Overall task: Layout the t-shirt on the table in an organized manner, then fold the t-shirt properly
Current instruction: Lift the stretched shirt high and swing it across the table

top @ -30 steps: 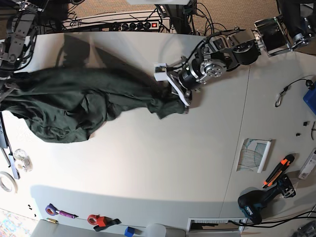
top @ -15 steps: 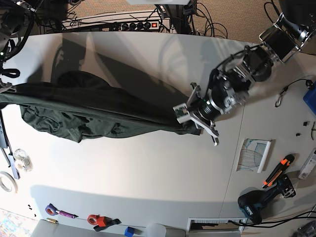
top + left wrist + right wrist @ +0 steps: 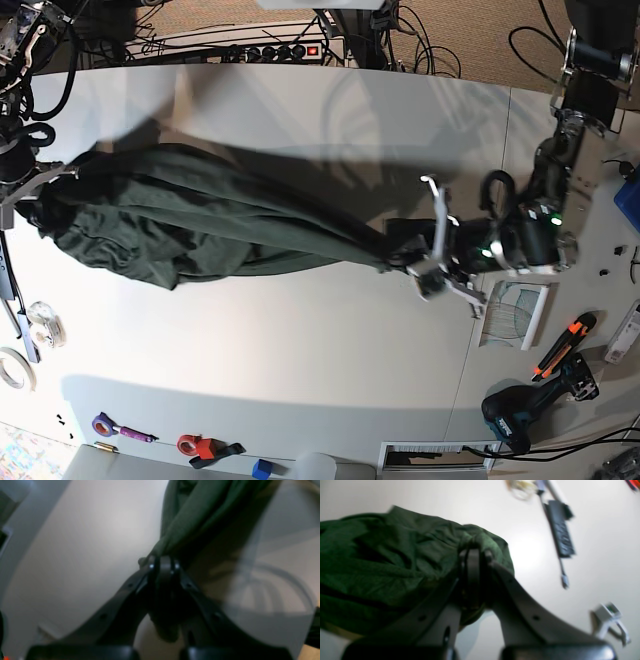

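Left gripper (image 3: 412,262), pinching the shirt (image 3: 200,215), has pulled farther from right gripper (image 3: 45,185), also clamped on cloth: spreading stage, next likely lowering it flat.

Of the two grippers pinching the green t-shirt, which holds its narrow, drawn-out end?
The left gripper, on the base view's right: the t-shirt tapers to a thin strip there, while the right gripper holds the wide, bunched end.
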Robot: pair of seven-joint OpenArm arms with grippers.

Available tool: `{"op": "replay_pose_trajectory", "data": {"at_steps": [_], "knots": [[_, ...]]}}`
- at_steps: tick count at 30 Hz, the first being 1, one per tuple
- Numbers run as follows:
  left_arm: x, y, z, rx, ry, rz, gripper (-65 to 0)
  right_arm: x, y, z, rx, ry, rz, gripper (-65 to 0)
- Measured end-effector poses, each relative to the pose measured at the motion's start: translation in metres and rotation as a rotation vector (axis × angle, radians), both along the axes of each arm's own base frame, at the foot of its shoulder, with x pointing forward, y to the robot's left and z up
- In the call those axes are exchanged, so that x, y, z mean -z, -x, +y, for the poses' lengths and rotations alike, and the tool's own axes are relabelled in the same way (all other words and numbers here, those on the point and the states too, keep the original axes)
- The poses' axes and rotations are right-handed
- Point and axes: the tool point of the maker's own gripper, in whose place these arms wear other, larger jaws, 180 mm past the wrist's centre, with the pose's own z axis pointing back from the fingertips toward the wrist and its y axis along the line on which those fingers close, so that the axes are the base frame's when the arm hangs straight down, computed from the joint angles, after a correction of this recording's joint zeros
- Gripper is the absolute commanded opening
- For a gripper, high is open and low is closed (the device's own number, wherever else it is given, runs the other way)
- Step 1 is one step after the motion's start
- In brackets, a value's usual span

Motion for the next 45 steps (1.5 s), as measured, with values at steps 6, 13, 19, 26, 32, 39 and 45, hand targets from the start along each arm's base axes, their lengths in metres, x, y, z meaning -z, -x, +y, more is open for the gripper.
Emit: {"op": "replay_pose_trajectory", "data": {"at_steps": [6, 13, 19, 26, 32, 39, 45], "knots": [[-0.060, -0.029, 0.042, -0.152, 0.196, -0.081, -65.0, -0.034, -0.019, -0.023, 0.115, 0.067, -0.117, -65.0], [-0.068, -0.031, 0.033, -0.133, 0.263, -0.110, -65.0, -0.030, -0.059, 0.006, 0.038, 0.016, -0.157, -65.0], [-0.077, -0.074, 0.030, -0.206, 0.163, -0.249, -65.0, 0.004, -0.121, 0.021, 0.030, -0.086, -0.094, -65.0], [-0.102, -0.138, 0.031, -0.296, 0.249, -0.239, -65.0, -0.026, -0.191, 0.024, 0.016, -0.185, -0.167, -65.0], [-0.178, -0.186, 0.038, -0.330, 0.335, -0.323, -65.0, -0.109, -0.237, 0.013, 0.022, -0.249, -0.330, -65.0], [-0.281, -0.196, 0.041, -0.306, 0.396, -0.491, -65.0, -0.173, -0.262, 0.028, -0.078, -0.363, -0.411, -65.0], [-0.317, -0.194, 0.042, -0.292, 0.403, -0.556, -65.0, -0.215, -0.264, 0.043, -0.182, -0.390, -0.499, -65.0]]}}
